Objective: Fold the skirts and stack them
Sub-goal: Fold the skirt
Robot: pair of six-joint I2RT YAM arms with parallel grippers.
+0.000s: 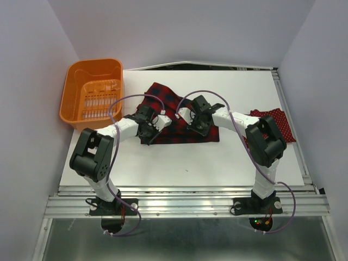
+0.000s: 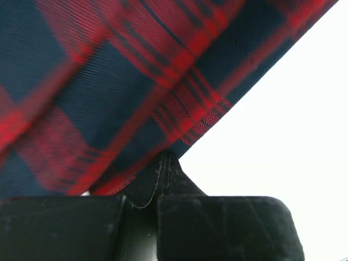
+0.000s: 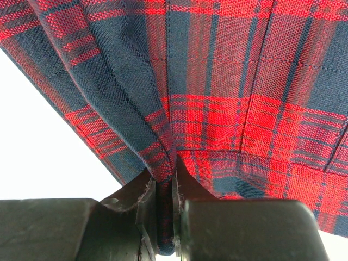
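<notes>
**Left tool** (image 2: pixel 162 175): clenched on a thin fold at the edge of the plaid skirt (image 1: pixel 167 97). The cloth runs down into the slit between the two pads, and the bite looks shallow.

**Right tool** (image 3: pixel 166 182): also clenched on the plaid skirt, with a gathered ridge of cloth drawn between its pads. This grip looks deeper than the left one.

**Position:** both tools sit on the near half of the plaid skirt, close beside each other, the left arm reaching in from the left and the right arm from the right. The plaid skirt lies on the white desk (image 1: pixel 185 163). It is partly doubled over, and its far corner sticks out beyond the tools.

**Other items:** the polka-dot skirt (image 1: pixel 280 119) lies well to the right of the plaid skirt, partly behind the right arm. The orange basket (image 1: pixel 70 100) stands to the left of the plaid skirt and apart from it.

**Risks, as judged:**
- The left tool's shallow pinch could slip once the cloth is tensioned, dropping one corner and skewing the fold.
- Either tool may hold only one layer, so the lower layer would lag or bunch.
- The tools are close enough to collide if they are carried across together.
- Uneven travel could drag the whole skirt instead of folding it.

**Markings:** no brand, label or legible writing is visible in any view.
</notes>
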